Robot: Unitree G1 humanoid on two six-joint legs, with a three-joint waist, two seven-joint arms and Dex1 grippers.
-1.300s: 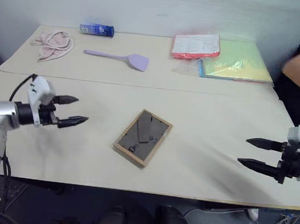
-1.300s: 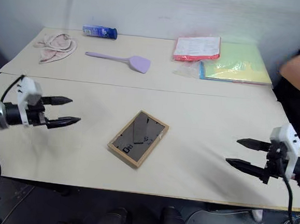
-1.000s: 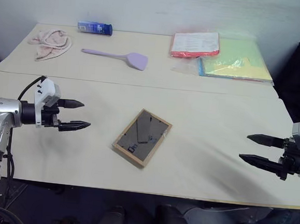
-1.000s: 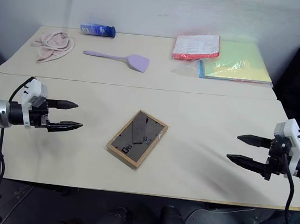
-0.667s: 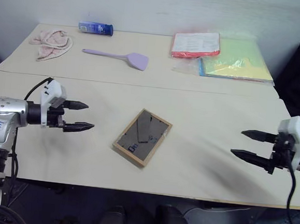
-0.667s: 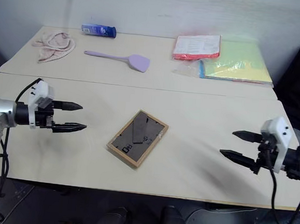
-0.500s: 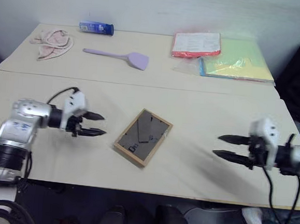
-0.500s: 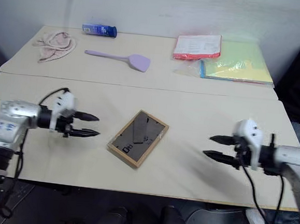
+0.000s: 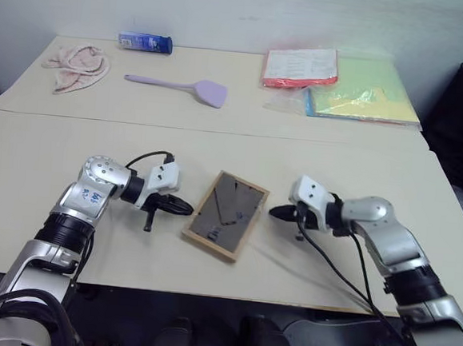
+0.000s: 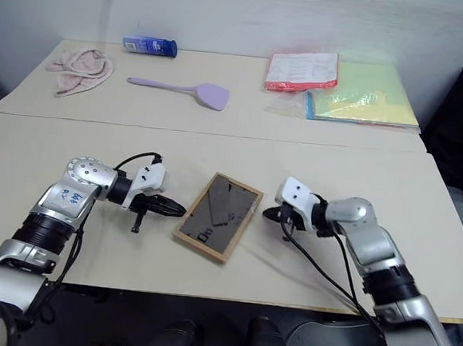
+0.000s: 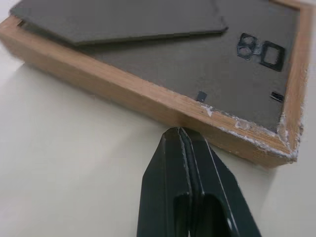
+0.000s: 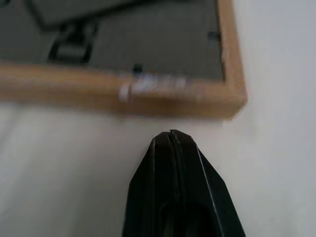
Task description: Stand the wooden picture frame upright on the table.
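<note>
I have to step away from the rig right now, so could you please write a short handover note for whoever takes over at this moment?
Left gripper: shut, holding nothing, tip right at the left long edge of the wooden picture frame; contact can't be confirmed.
Right gripper: shut, holding nothing, tip just short of the frame's right long edge, a thin gap showing in the right wrist view.
Frame: lying flat, dark back panel and folded stand facing up, on the near half of the table.
Done: both arms brought in to flank the frame.
Left: lift or tip the frame, open the stand if needed, set it upright on the table.
</note>
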